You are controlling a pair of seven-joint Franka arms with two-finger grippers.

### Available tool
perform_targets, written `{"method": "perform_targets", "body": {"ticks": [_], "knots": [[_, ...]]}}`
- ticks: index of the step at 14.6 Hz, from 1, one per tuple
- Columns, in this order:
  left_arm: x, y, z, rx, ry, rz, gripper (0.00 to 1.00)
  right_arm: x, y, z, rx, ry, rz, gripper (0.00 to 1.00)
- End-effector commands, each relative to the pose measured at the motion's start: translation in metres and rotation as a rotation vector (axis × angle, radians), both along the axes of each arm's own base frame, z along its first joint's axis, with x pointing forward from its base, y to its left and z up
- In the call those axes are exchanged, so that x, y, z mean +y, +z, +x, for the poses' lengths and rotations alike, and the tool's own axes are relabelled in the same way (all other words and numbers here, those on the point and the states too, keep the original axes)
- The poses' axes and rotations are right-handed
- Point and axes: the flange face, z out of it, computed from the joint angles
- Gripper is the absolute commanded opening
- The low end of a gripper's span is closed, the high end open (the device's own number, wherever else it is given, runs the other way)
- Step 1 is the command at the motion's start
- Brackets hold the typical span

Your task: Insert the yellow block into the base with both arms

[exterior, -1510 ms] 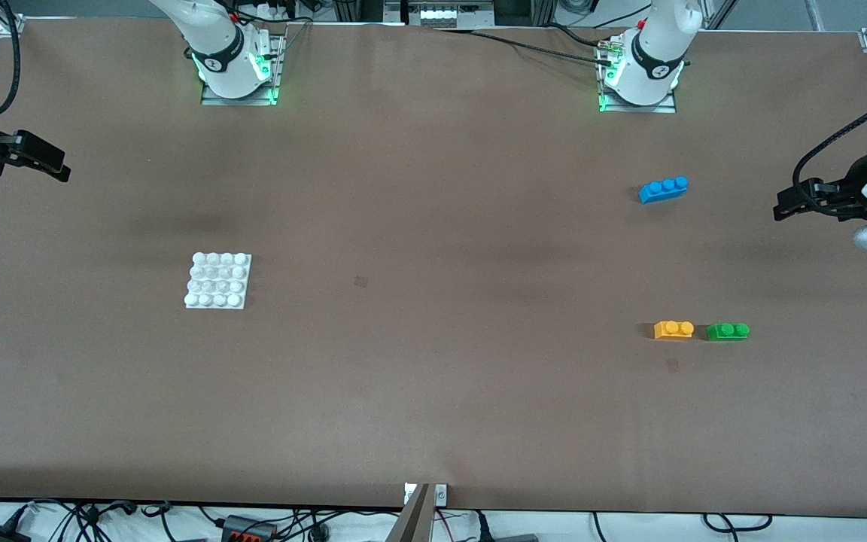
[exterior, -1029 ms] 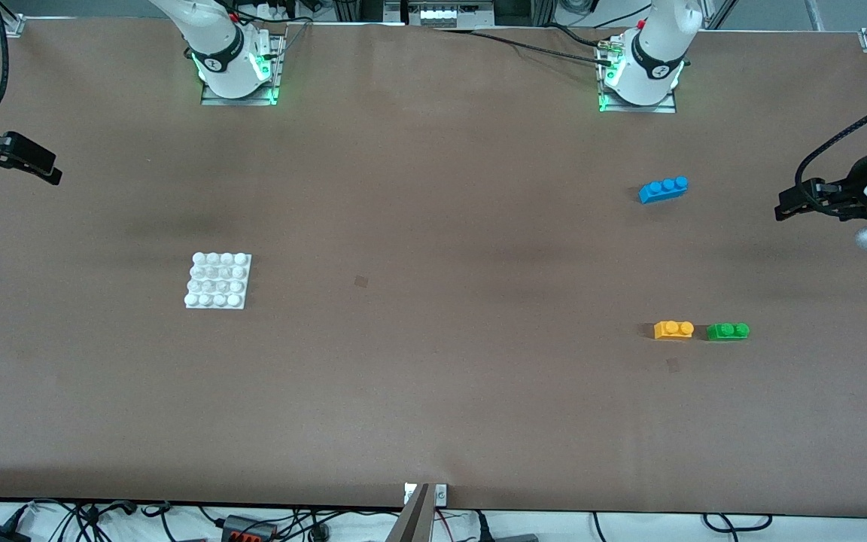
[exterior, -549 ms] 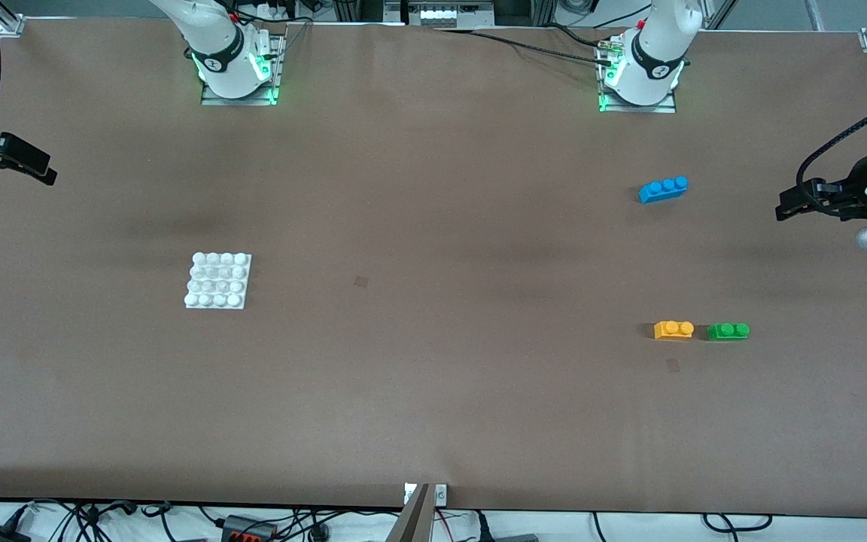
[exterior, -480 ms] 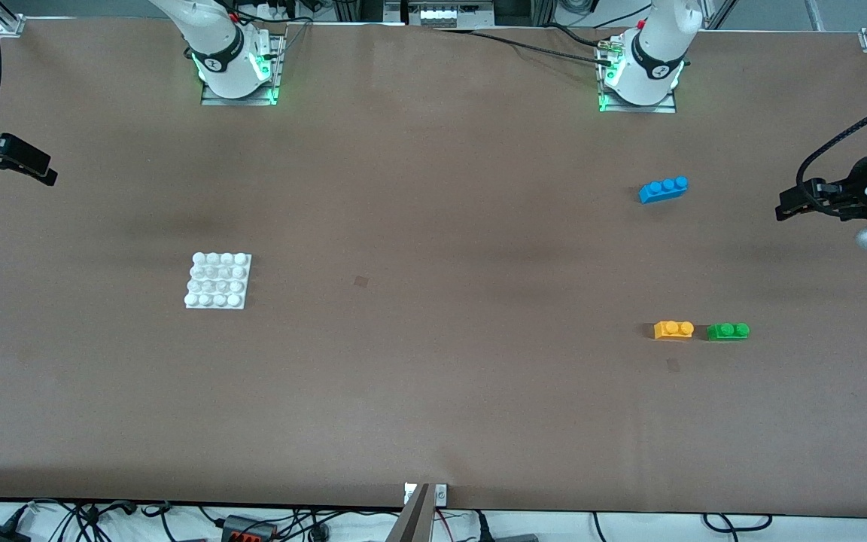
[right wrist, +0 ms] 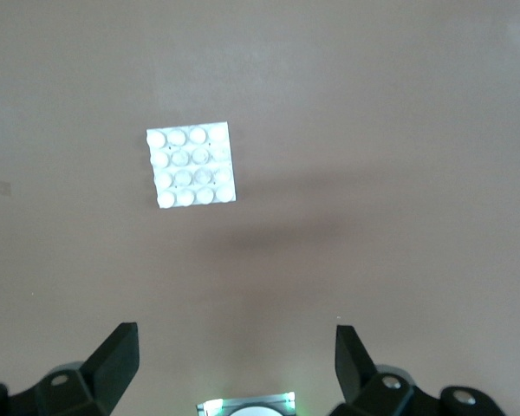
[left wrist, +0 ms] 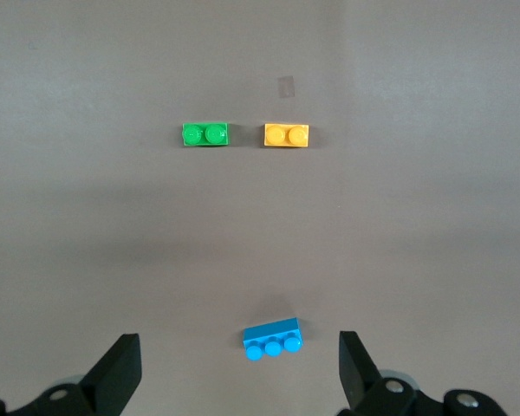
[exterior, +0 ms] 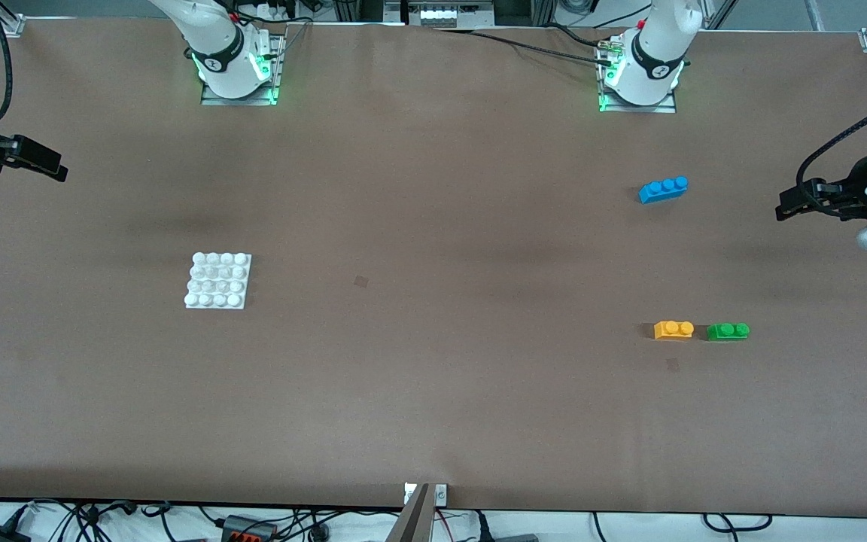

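The left gripper [exterior: 786,208] hangs wide open and empty over the table's left-arm end; the right gripper [exterior: 53,167], also spread wide and empty, hangs over the right-arm end. The yellow block [exterior: 673,330], a small orange-yellow brick with two round studs, lies flat, long axis running three to nine o'clock in the front view, just beside the green brick [exterior: 728,331]. The blue brick [exterior: 663,189] sits at its twelve o'clock. The base [exterior: 218,281], white with sixteen studs, lies well apart. No writing is legible.

The table [exterior: 433,391] is covered in matt brown, paper-like sheeting. The yellow block [exterior: 673,330], green brick [exterior: 728,331] and blue brick [exterior: 663,189] look like smooth, slightly glossy plastic. The base [exterior: 217,281] is shiny white plastic. Under the left gripper [left wrist: 238,377], the blue brick's studs catch light.
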Motion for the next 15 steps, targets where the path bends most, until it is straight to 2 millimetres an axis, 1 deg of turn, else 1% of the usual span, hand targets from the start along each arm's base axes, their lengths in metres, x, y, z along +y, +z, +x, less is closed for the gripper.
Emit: {"method": "perform_targets", "body": {"ticks": [1, 3, 5, 7, 8, 10, 11, 13, 14, 15], "knots": [[0.002, 0.005, 0.0, 0.002, 0.001, -0.021, 1.0, 0.009, -0.038, -0.006, 0.084, -0.009, 0.01, 1.0], [0.002, 0.005, 0.0, 0.002, 0.001, -0.021, 1.0, 0.012, -0.09, -0.001, 0.091, -0.007, 0.028, 1.0], [0.002, 0.005, 0.0, 0.002, 0.002, -0.026, 1.0, 0.011, -0.14, -0.003, 0.06, -0.01, 0.031, 1.0], [0.002, 0.005, 0.0, 0.001, 0.003, -0.029, 1.0, 0.011, -0.181, -0.003, 0.004, -0.008, 0.028, 1.0], [0.002, 0.005, 0.0, 0.001, 0.003, -0.029, 1.0, 0.012, -0.203, -0.001, -0.016, 0.003, 0.027, 1.0], [0.002, 0.005, 0.0, 0.001, 0.003, -0.029, 1.0, 0.012, -0.258, 0.01, -0.013, 0.016, 0.025, 1.0], [0.002, 0.005, 0.0, 0.001, 0.003, -0.029, 1.0, 0.016, -0.287, 0.015, -0.01, 0.023, 0.024, 1.0], [0.002, 0.005, 0.0, 0.001, 0.003, -0.029, 1.0, 0.034, -0.322, 0.025, -0.049, 0.058, 0.031, 1.0], [0.002, 0.005, 0.0, 0.001, 0.003, -0.029, 1.0, 0.039, -0.337, 0.026, -0.042, 0.067, 0.04, 1.0], [0.003, 0.005, 0.0, 0.003, 0.005, -0.029, 1.0, 0.049, -0.348, 0.026, -0.04, 0.036, 0.083, 1.0]]}}
